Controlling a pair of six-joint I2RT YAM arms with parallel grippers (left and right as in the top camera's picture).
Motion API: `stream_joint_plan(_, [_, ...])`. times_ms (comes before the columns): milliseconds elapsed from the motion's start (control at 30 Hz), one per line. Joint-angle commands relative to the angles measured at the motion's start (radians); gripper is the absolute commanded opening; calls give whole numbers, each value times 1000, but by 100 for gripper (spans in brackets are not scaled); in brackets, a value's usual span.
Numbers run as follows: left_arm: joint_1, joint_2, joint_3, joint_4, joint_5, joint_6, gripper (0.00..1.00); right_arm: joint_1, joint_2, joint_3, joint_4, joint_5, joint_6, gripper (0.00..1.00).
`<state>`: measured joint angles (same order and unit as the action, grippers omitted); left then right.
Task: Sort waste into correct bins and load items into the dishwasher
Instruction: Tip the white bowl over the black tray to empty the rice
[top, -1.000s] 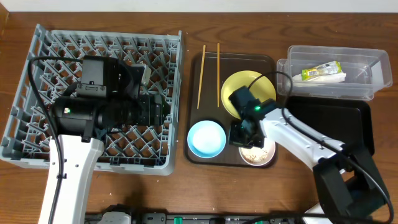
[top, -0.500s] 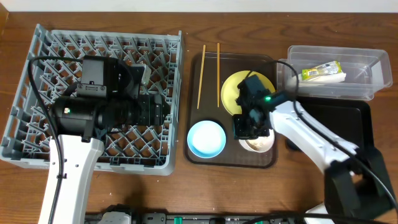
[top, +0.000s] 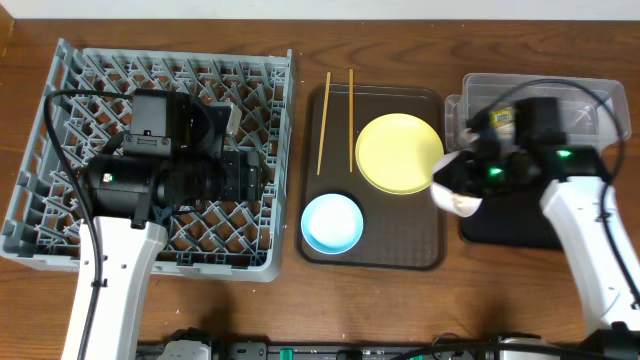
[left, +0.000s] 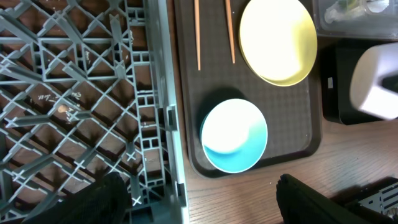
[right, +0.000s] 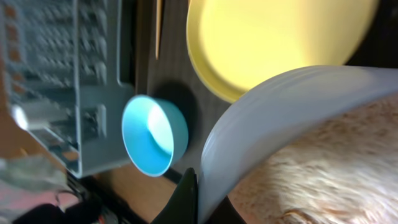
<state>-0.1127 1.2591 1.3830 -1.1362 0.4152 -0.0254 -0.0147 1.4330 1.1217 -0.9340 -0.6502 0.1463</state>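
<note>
From overhead, the grey dish rack fills the left of the wooden surface, and the left arm hangs over it with its left pincer above the rack's right half. Just right of the rack lies the brown tray, which bears the yellow plate, the light-blue bowl and, along its left side, the two chopsticks lying parallel. The right pincer is clamped on the white bowl, held tilted in the air at the gap between the brown tray and the black tray. Behind the black tray stands the clear tub, with the snack wrapper inside, partly hidden by the arm. In the left wrist view the pincer's two dark fingers stand wide apart at the bottom corners, gripping nothing; below them are the rack's lattice, the light-blue bowl, the plate and the chopsticks, while the white bowl shows at the right edge over the black tray. In the right wrist view the white bowl's rim sweeps across the frame with whitish food scraps inside it, and the two dark fingertips show at the bottom centre, one on each side of the bowl's wall. Beyond the rim lie the plate, the light-blue bowl and the blurred rack.
</note>
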Motion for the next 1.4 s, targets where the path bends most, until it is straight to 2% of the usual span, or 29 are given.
stream_joint_plan(0, [-3,3,10,1,-9,7,81,-120,10,-33,19,-188,-101,1])
stream_joint_plan(167, [-3,3,10,0,-9,7,81,-288,38,-138,146,-448,-163,1])
stream_joint_plan(267, [-3,3,10,1,-9,7,81,-370,39,-203,233,-495,-163,1])
stream_joint_plan(533, [-3,3,10,1,-9,7,81,-525,39,-378,555,-777,-163,1])
stream_joint_plan(1033, [-3,3,10,0,-9,7,81,-555,39,-410,550,-858,-203,1])
stream_joint_plan(1367, [-3,3,10,0,-9,7,81,-555,39,-411,524,-825,-212,1])
